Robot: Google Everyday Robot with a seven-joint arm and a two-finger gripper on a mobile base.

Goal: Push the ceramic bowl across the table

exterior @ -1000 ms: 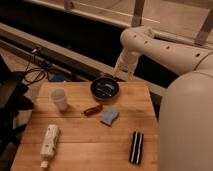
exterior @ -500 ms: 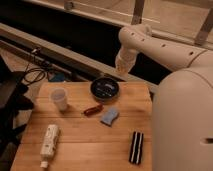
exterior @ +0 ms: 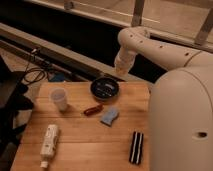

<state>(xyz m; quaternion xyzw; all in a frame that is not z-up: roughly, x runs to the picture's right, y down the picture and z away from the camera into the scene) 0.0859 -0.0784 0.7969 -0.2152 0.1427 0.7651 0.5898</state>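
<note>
On the desk [exterior: 75,135], from the left: a bottle [exterior: 49,145], a cup [exterior: 59,98], a brown object [exterior: 93,109], the bowl [exterior: 104,88] at the far edge, a sponge [exterior: 109,116]. Just behind the bowl hangs the pincer [exterior: 119,73]; open or closed, I cannot tell.

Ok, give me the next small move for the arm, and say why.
Probably lower the hand a little, to the far rim of the ceramic bowl. The hand hangs just behind the bowl, apparently not touching it, and the bowl sits by the far edge of the table, so a push toward the near side looks likeliest.
</note>
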